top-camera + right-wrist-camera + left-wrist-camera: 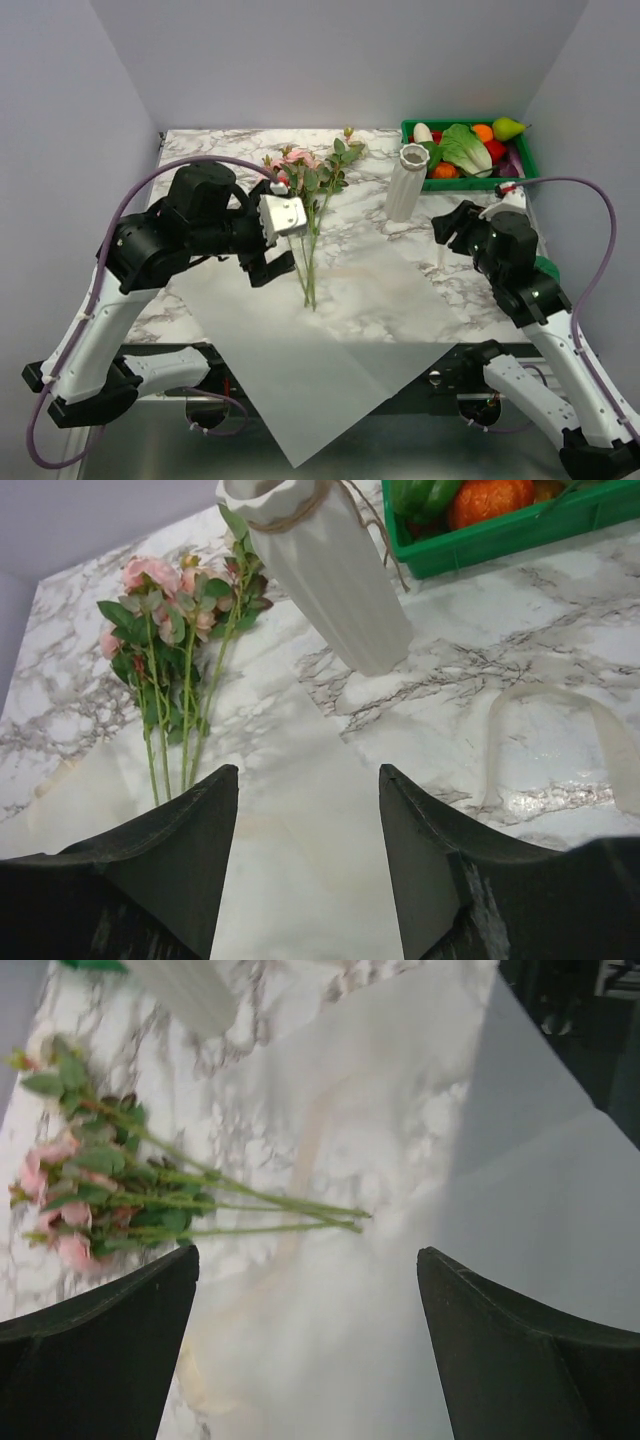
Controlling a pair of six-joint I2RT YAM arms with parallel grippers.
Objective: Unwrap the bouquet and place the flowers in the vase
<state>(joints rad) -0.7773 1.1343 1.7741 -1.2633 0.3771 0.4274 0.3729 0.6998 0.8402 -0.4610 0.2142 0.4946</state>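
Pink roses [305, 200] on thin green stems lying loose, stem ends on white paper sheet [310, 370], left of ribbed white vase [408, 182]. Left gripper [308, 1260] spread wide, right gripper [308, 775] parted, both empty.

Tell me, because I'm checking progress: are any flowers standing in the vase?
No, the flowers lie flat on the table, apart from the vase.

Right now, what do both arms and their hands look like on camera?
The left arm and right arm have white shells with black joints. A mauve cable loops along each. The left hand and right hand both end in broad, matte black wedge-shaped fingers.
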